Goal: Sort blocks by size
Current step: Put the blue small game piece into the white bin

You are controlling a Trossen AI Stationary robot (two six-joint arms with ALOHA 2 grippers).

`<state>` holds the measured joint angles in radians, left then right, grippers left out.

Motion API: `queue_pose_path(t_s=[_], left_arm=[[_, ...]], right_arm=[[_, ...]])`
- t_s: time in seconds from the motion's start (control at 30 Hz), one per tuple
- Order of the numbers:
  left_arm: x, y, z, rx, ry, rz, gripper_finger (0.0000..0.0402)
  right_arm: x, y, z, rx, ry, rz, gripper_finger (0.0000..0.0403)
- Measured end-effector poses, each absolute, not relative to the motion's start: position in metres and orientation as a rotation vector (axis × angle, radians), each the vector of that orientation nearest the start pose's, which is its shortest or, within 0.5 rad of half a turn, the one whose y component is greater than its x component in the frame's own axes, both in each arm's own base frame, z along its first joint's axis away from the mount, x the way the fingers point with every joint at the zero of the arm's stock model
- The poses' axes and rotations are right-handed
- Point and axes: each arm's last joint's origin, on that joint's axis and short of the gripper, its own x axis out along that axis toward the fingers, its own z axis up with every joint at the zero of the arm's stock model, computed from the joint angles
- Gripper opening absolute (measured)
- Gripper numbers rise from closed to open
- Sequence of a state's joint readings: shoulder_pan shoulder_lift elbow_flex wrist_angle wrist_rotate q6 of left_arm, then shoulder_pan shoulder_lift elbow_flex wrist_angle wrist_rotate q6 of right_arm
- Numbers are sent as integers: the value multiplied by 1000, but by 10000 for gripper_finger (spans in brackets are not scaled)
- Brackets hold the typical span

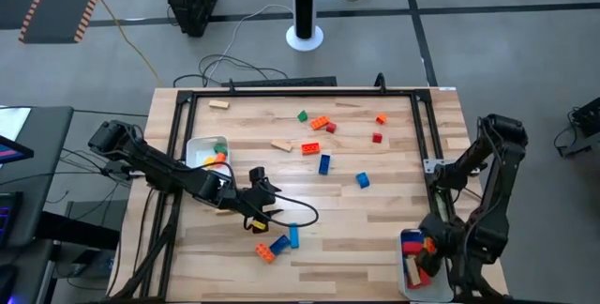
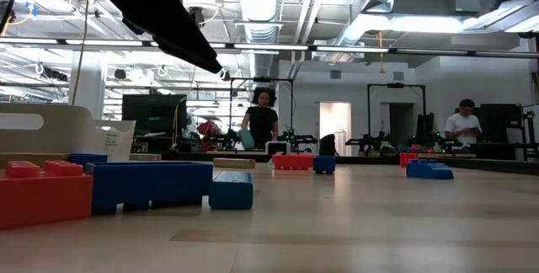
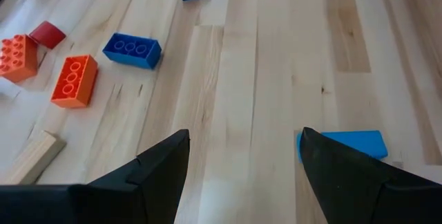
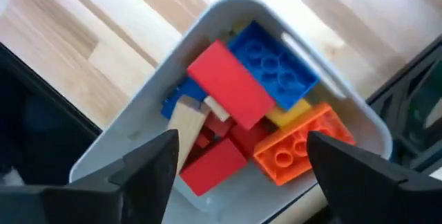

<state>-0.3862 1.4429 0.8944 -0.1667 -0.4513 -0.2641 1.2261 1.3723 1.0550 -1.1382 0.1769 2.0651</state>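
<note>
On the left, a white tray [image 1: 199, 149] at the counter's [image 1: 394, 220] left edge holds a few blocks. Just right of it, the left gripper [image 1: 265, 203] hovers low over the boards, its fingers [image 3: 155, 175] spread apart and holding nothing; a blue block [image 3: 343, 144] lies beside one fingertip. More blocks [image 1: 316, 124] lie scattered across the counter's middle. At the right near corner, the right gripper [image 4: 242, 162] hangs over a second white tray [image 4: 228, 16] packed with red, blue, orange, yellow and tan blocks [image 4: 231, 86], its fingers wide open and empty.
</note>
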Motion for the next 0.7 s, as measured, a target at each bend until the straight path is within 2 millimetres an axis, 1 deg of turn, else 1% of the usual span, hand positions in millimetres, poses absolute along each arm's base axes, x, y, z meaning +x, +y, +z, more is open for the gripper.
queue_pose_path(t_s=[0.07,0.13,0.3,0.43,0.53,0.63,0.7], left_arm=[[279,-100,228,29,639,150,267],[279,-100,229,22,633,150,267],[279,-99,231,3,624,156,267],[281,-95,230,-17,625,174,267],[282,-93,229,-18,631,183,267],[282,-94,230,-21,622,182,267],[282,-94,230,-19,620,179,267]], right_arm=[[86,208,251,723,1294,-554,341],[91,196,253,656,1294,-593,331],[112,164,255,477,1273,-732,309],[141,139,256,355,1164,-757,305],[166,116,255,330,1159,-771,305],[191,92,245,333,1158,-738,305],[206,75,233,363,1157,-700,305]])
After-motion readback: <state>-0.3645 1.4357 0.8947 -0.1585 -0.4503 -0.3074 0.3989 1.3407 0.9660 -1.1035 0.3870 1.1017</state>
